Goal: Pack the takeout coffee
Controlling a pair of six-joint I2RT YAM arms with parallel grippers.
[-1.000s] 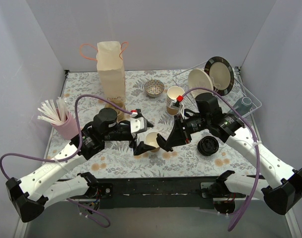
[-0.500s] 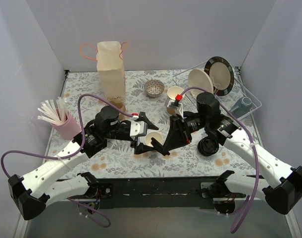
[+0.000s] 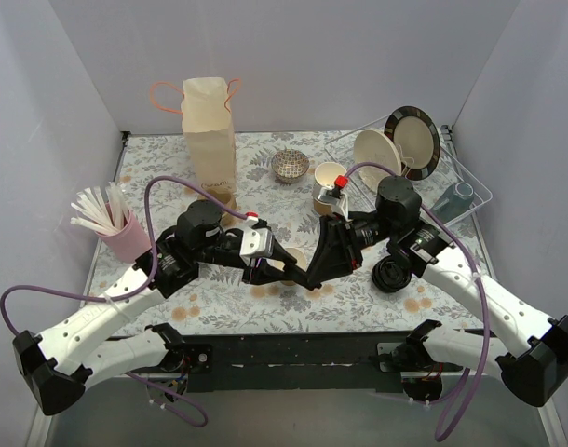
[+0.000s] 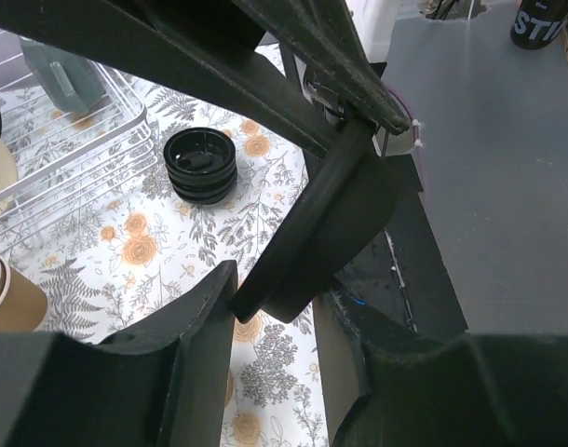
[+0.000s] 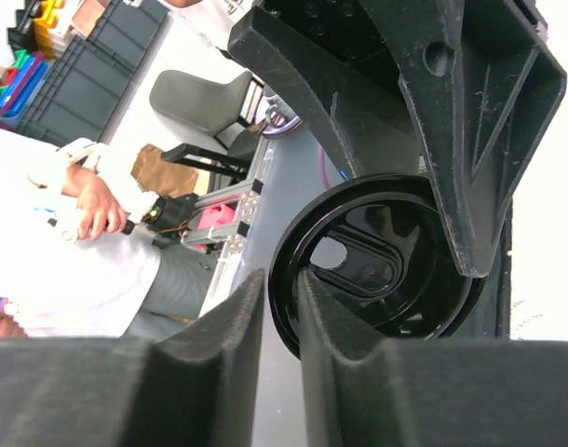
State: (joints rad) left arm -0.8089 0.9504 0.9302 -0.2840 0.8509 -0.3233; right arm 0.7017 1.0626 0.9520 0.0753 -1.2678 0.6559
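Half done, at a guess: lidding in hand. Saw right gripper (image 3: 312, 276) pinched narrow on black lid (image 5: 377, 270), left gripper (image 3: 273, 268) closing on its rim, paper cup (image 3: 293, 255) mid-table, mostly hidden. Needed next: lid pressed square, then cup carried to paper bag (image 3: 209, 130). Noted spare lids (image 3: 392, 275), floral tablecloth (image 3: 265, 186), pale walls (image 3: 358, 56) beyond.

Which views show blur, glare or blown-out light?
Top external: evenly lit, sharp. Left wrist: left gripper's fingers dark and blurred; sheen on the stacked black lids. Right wrist: right gripper's fingers blurred, the held lid glossy, right edge washed out white.
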